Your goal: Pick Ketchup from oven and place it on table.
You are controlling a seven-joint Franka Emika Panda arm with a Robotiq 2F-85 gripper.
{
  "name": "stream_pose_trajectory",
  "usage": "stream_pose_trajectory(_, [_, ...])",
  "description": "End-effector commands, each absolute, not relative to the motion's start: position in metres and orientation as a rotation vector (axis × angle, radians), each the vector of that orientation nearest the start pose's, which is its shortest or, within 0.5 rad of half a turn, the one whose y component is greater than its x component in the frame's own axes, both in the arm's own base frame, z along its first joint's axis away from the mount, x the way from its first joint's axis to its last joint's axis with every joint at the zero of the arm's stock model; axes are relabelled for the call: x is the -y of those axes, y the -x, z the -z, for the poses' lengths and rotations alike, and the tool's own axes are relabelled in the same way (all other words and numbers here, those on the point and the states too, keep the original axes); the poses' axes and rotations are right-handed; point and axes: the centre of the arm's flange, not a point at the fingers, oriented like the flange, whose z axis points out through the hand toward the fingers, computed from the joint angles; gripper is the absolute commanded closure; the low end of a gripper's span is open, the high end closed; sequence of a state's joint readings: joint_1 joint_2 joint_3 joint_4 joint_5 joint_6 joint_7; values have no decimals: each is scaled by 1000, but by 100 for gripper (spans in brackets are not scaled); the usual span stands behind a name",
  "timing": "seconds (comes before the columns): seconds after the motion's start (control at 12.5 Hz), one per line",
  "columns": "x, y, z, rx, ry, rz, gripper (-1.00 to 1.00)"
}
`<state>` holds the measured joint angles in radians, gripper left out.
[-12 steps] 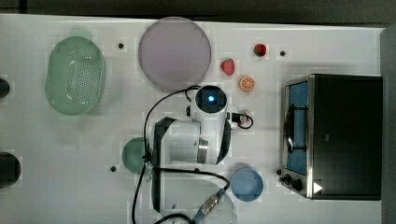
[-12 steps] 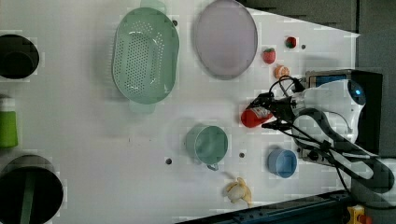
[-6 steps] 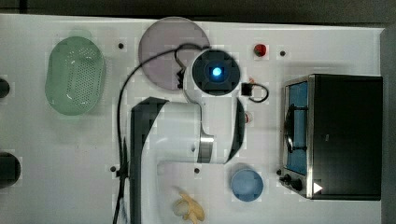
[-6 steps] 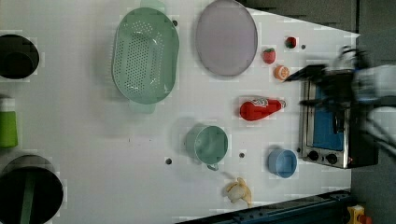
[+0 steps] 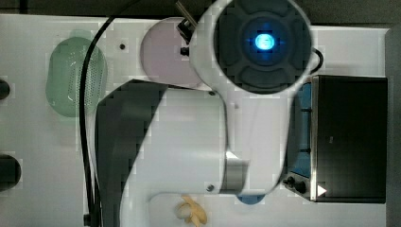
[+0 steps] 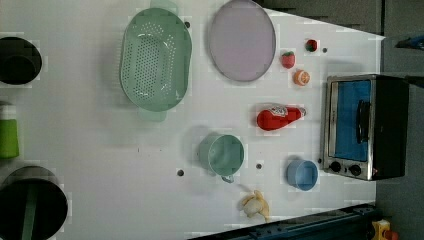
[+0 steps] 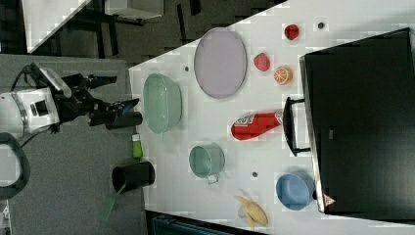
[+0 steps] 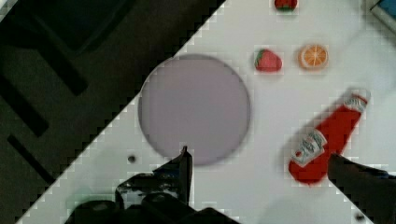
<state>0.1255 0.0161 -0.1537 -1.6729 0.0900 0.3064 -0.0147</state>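
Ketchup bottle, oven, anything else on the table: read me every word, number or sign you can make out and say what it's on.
No text can be read.
Ketchup: white-and-red label, lettering too blurred to read.
Oven: small mark on its dark top, unreadable.
Oven: a triangular sign near one corner, symbol too small to tell.

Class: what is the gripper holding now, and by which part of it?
Nothing. The gripper is open and empty, raised above the table; the Ketchup lies free on it.

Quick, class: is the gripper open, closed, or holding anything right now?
Gripper: open, holding nothing; the ketchup lies on the table.
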Motion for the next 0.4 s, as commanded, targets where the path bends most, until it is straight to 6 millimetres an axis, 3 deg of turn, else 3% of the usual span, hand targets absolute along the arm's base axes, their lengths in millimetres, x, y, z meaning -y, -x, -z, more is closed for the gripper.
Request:
stream_pose_trajectory(0.08, [11, -581, -569, -1217, 2832, -12, -100])
stream_pose_trajectory(0.4, [20, -568, -597, -1243, 2847, -123, -100])
